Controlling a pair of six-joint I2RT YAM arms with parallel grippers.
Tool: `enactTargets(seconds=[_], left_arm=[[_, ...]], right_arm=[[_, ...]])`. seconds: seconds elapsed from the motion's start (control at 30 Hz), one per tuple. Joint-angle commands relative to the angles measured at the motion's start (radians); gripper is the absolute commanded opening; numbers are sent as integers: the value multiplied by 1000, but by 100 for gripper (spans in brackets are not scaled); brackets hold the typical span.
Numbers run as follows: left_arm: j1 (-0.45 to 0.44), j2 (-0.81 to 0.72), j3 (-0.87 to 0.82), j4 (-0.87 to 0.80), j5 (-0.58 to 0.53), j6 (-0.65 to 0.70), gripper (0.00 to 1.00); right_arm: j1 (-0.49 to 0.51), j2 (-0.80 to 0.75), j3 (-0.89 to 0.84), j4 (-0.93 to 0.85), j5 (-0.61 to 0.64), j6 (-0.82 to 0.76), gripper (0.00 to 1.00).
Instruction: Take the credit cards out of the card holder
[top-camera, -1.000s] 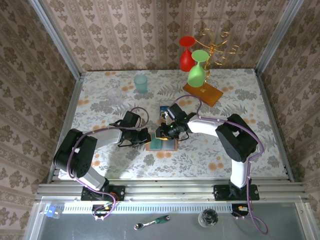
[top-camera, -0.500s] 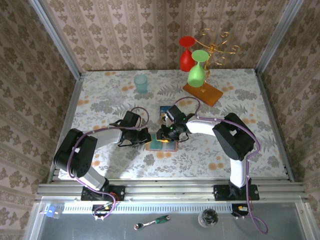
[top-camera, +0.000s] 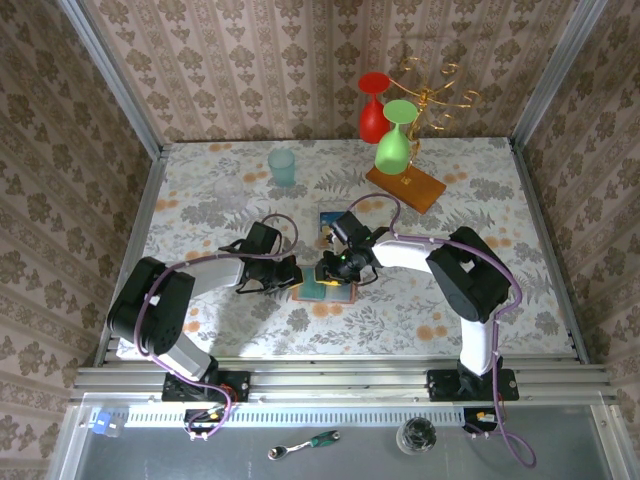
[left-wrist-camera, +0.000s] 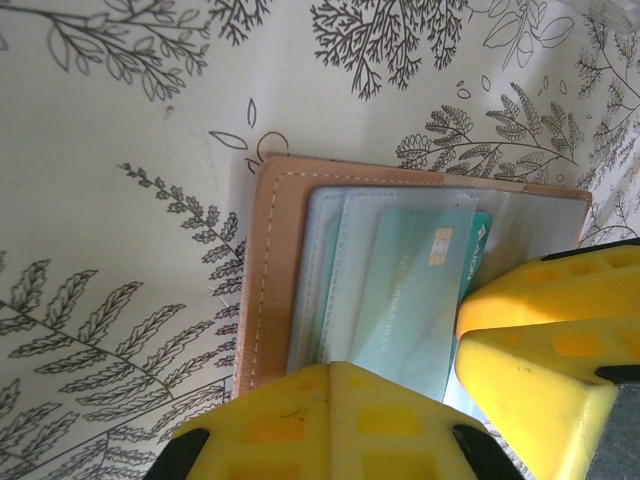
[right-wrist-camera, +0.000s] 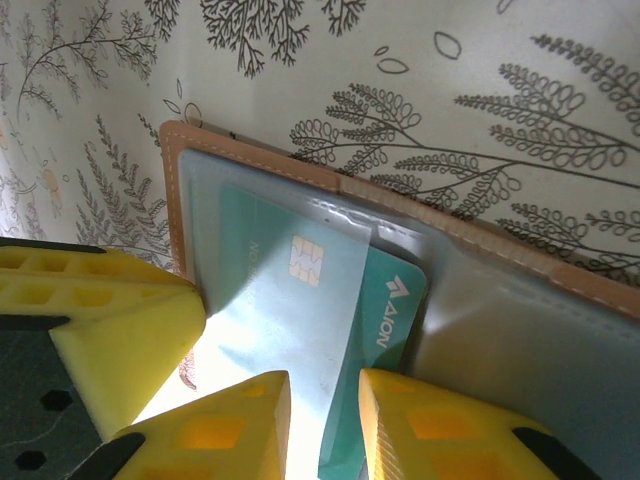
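**Visitor:** Where is the card holder?

**Onlooker:** The card holder (top-camera: 322, 291) lies open and flat on the flowered table (top-camera: 200, 205). Both arms are bent in over it. From above much of it shows, teal and grey with a tan edge, between and below the arm ends.

**Visitor:** Can you see any cards?

**Onlooker:** Up close, yes. A teal card (right-wrist-camera: 290, 300) with a gold chip sits in the holder's clear pocket (right-wrist-camera: 500, 320). Much of it is under the plastic, so its print looks milky. The corner with the white logo pokes out bare. I cannot tell whether another card lies under it. A blue card (top-camera: 329, 222) lies on the table just beyond the holder, toward the back wall. The right arm cuts off its near edge.

**Visitor:** What are the fingers doing?

**Onlooker:** The left gripper (top-camera: 292, 276) reaches in from the holder's left side with its yellow fingers nearly shut, most likely pinching the holder's thin edge. Its tip sits at the holder's stitched leather edge and hides that edge. I cannot make out whether it bears down. The right gripper (right-wrist-camera: 322, 400) is over the holder from the other side, close beside the left one. Its fingers stand a narrow gap apart above the bare end of the teal card, and the card's face shows through the gap. The fingertips are cut off at the bottom of the close view, so I cannot tell whether they touch the card.
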Motion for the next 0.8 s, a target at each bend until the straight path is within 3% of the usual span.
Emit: enactTargets(seconds=[0.0,0.77], left_arm=[[9,6,-8,-13,4,9,0],[-14,-12,-32,8,3,-24,1]], right_arm=[[5,-26,2,-73,60,-26,28],[3,-62,-4,-73,70,-56,28]])
